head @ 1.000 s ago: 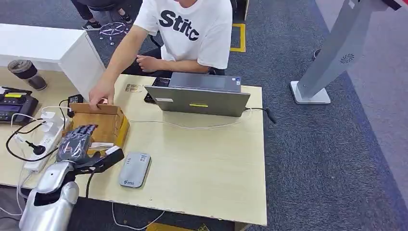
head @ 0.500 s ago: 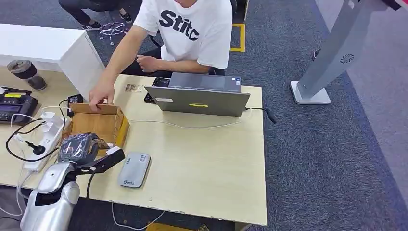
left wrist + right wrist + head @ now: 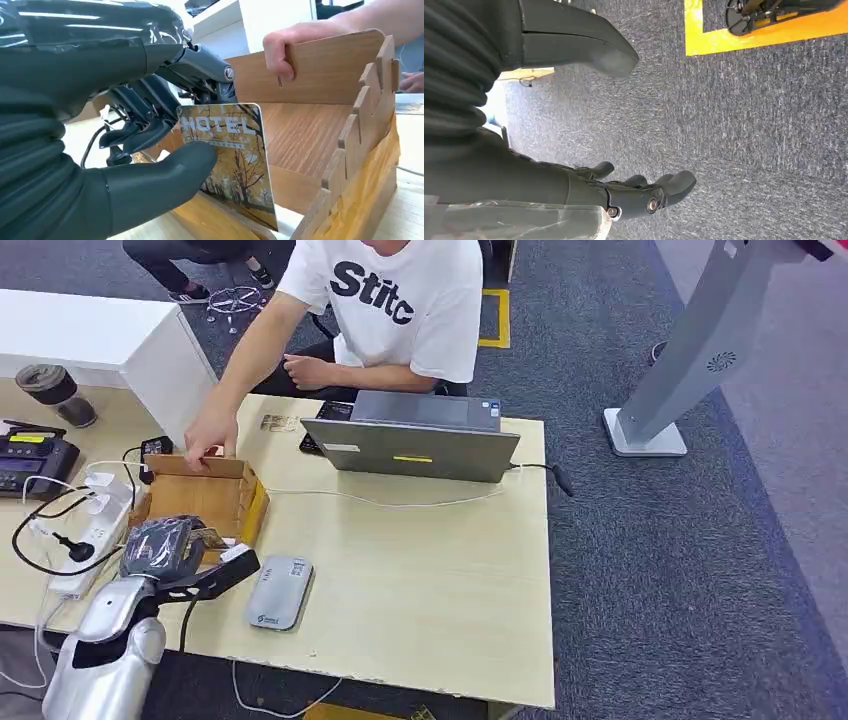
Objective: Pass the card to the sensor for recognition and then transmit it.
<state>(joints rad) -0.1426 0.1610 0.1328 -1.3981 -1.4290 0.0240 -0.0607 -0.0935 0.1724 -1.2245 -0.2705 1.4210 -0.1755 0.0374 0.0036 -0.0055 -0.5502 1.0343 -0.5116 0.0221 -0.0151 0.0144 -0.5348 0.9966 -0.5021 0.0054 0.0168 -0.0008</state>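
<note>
Left hand (image 3: 160,545) sits at the near end of the wooden card box (image 3: 215,502), at the table's left front. Thumb and darker fingers (image 3: 145,117) pinch a hotel card (image 3: 232,160): yellow autumn-tree print, "HOTEL" lettering, held upright just at the box's near edge. In the head view part of the card sticks out at the right of the curled hand.

Card reader (image 3: 281,591), grey and flat, lies on the light wood table (image 3: 430,580) just right of the left hand, apart from it.

A person in a white T-shirt (image 3: 395,300) sits across the table; the person's hand (image 3: 209,432) grips the far wall of the box, also seen in the left wrist view (image 3: 287,47).

Grey laptop (image 3: 415,440) stands behind the box to the right, its lid toward the robot, a white cable trailing from it. White power strip (image 3: 88,530) with black plugs lies left of the box.

Right hand (image 3: 639,192) hangs over grey carpet, fingers loosely apart, holding nothing.
</note>
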